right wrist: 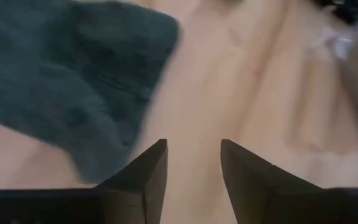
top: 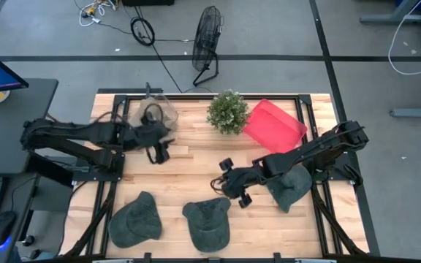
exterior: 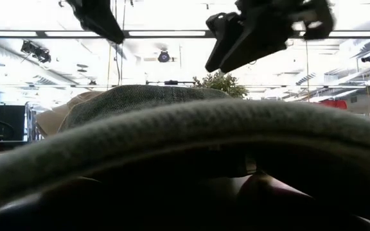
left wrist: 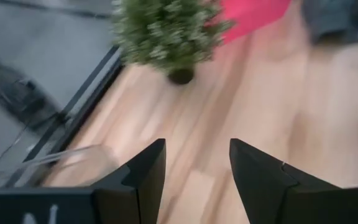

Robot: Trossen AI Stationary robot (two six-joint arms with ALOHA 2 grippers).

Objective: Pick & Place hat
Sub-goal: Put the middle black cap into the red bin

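Three dark grey-green hats lie flat on the wooden table: one near the left front (top: 134, 219), one at the middle front (top: 208, 223), and one on the right (top: 291, 186), partly under my right arm. My right gripper (top: 225, 183) hovers open above bare wood, between the middle and right hats. Its wrist view shows a hat (right wrist: 73, 81) just ahead of the open fingers (right wrist: 193, 144). My left gripper (top: 158, 150) is open over the table's far left and faces the plant (left wrist: 166, 31). In the low view a hat (exterior: 185, 147) fills the foreground.
A small potted plant (top: 228, 111) and a red tray (top: 275, 126) stand at the far middle of the table. A clear plastic container (top: 156, 109) sits by my left gripper. Bare wood shows in the table's middle (top: 196, 161).
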